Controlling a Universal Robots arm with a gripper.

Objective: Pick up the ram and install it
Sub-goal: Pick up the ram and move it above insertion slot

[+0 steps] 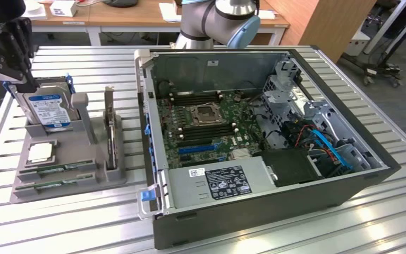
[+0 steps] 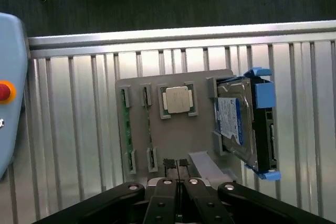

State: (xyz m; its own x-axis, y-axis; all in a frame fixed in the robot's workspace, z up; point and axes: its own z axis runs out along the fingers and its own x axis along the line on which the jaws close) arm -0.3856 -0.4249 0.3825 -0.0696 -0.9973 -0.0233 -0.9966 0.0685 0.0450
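Note:
Two ram sticks [image 1: 56,170] [image 1: 51,183] stand on edge in slots at the near end of a grey holder [image 1: 83,182], left of the computer case. From the wrist view they appear as thin green strips [image 2: 125,125] [image 2: 149,129]. My gripper [image 1: 21,79] hangs high over the holder's middle, to the side of the hard drive [image 1: 49,110]. Its black fingers [image 2: 167,192] press together, shut with nothing between them. The gripper [image 2: 178,165] is well apart from both ram sticks.
The holder also carries a CPU chip [image 2: 177,99], the blue-framed hard drive [image 2: 236,124] and an upright expansion card [image 1: 110,132]. The open computer case [image 1: 259,132] shows its motherboard with ram slots [image 1: 201,131]. A blue pendant with a red button [image 2: 4,92] lies beside the slatted table [image 1: 69,222].

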